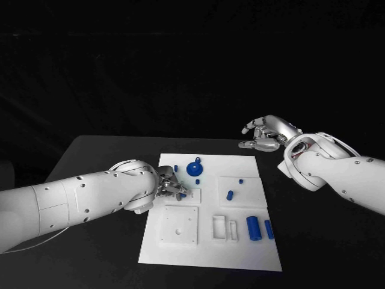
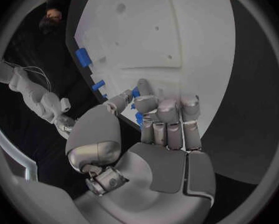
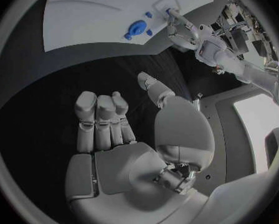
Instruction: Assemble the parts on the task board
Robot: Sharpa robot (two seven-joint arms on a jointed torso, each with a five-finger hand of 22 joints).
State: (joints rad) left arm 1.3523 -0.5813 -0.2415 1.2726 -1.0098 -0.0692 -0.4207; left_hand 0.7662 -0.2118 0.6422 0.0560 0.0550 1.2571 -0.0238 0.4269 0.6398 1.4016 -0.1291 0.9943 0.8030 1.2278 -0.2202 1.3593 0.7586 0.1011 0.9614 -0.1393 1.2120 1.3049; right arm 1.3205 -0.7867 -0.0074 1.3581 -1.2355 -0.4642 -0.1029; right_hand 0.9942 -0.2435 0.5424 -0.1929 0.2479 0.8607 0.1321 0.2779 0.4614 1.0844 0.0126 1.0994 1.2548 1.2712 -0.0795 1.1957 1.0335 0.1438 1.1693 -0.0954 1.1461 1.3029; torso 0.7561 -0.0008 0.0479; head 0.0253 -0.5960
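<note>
Here the left robot hand (image 1: 170, 186) sits at the left edge of the flat white plastic task board (image 1: 245, 253), its fingertips (image 2: 139, 87) pinching a small blue plastic peg (image 2: 136, 92) against the board. The right robot hand (image 1: 266, 133) hovers beyond the far right corner over the black tabletop (image 1: 97, 150), fingers loosely spread, holding nothing. The peg looks light, rigid and smooth, probably slippery; a grip on its sides suits best.

surface: black table (image 1: 97, 150) | lying on it: white task board (image 1: 245, 253), at centre
</note>
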